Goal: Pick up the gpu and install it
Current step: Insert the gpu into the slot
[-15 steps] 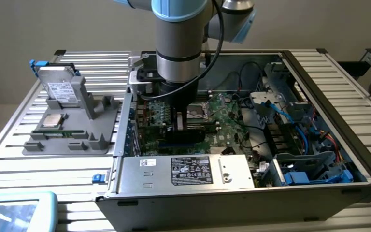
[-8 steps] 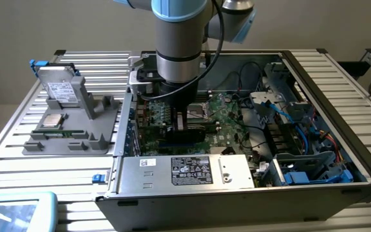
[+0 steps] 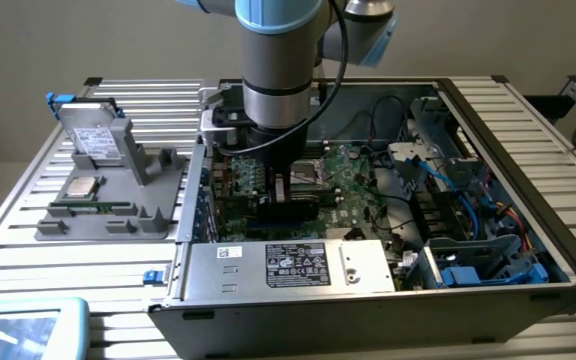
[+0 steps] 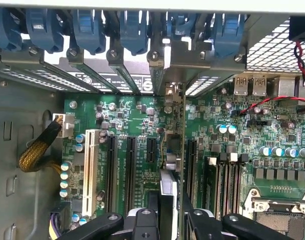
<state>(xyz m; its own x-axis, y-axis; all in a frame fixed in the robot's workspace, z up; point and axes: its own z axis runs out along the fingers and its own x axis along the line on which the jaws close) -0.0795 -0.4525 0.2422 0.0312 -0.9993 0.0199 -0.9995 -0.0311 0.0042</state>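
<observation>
I see the claw (image 4: pixel 168 222) clamped on the gpu (image 4: pixel 171 160), thin green board edge-on above black slots (image 4: pixel 130 170). Exterior view: tangled cables (image 3: pixel 480 214) 3 o'clock, silver hard drive (image 3: pixel 96 139) 9 o'clock.

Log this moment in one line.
arm: inside pc case | fingers: shut on gpu | gpu: edge-on over motherboard slots | seated: cannot tell
</observation>
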